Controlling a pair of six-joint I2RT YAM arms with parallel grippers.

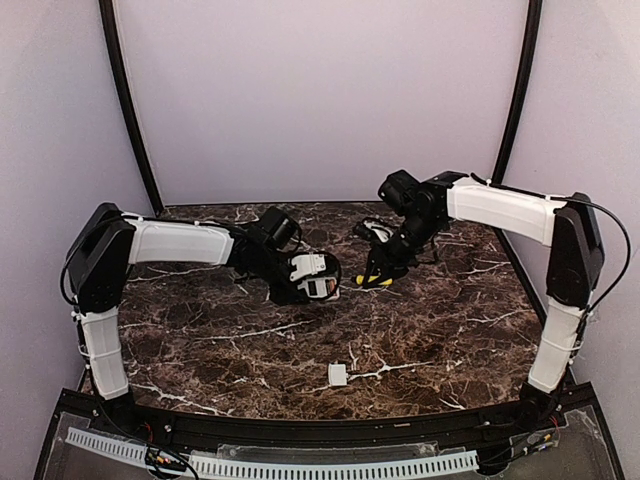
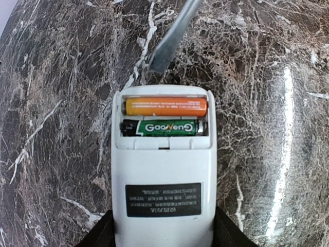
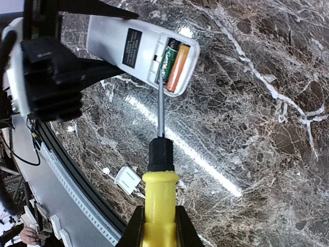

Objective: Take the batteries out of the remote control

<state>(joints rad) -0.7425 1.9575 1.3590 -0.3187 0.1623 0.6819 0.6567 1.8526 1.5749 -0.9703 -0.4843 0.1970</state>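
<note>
- Yellow-handled screwdriver point(image 3: 160, 198) fills the near part of the right wrist view, with the right gripper point(image 3: 159, 231) pinching its handle from both sides.
- Its shaft points at the remote control point(image 2: 163, 175); the tip is close to the open compartment end, and I cannot tell if it touches.
- Left gripper point(image 2: 162, 237) is clamped on the remote control's lower end, label side up, over the middle of the table point(image 1: 200, 340).
- Compartment is uncovered, with 2 in it side by side: the orange battery point(image 2: 165, 106) nearer the end, the green battery point(image 2: 162, 127) just beside it toward the label.
- Small white cover piece point(image 1: 337, 374) lies on the table toward the near edge, well apart from both arms.
</note>
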